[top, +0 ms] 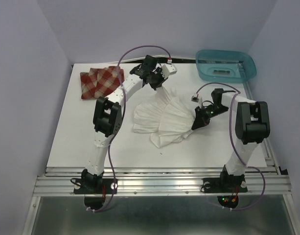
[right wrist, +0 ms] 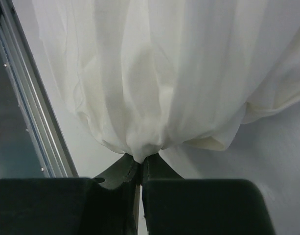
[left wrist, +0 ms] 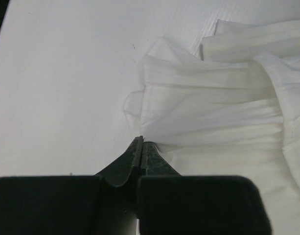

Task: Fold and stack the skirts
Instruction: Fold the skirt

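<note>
The white skirt (top: 164,117) lies crinkled and spread in the middle of the table. My left gripper (top: 157,84) is shut on its far edge; in the left wrist view the tips (left wrist: 141,142) pinch the thin white hem (left wrist: 208,103). My right gripper (top: 195,122) is shut on the skirt's right edge; in the right wrist view a bunch of white cloth (right wrist: 145,73) hangs from the closed tips (right wrist: 141,160). The red-and-cream plaid skirt (top: 102,81) lies folded at the far left of the table, apart from both grippers.
A teal plastic basket (top: 225,64) stands at the far right corner. The table's (top: 81,147) metal rail (top: 159,182) runs along the near edge and shows in the right wrist view (right wrist: 27,98). Purple walls close in the left and right sides.
</note>
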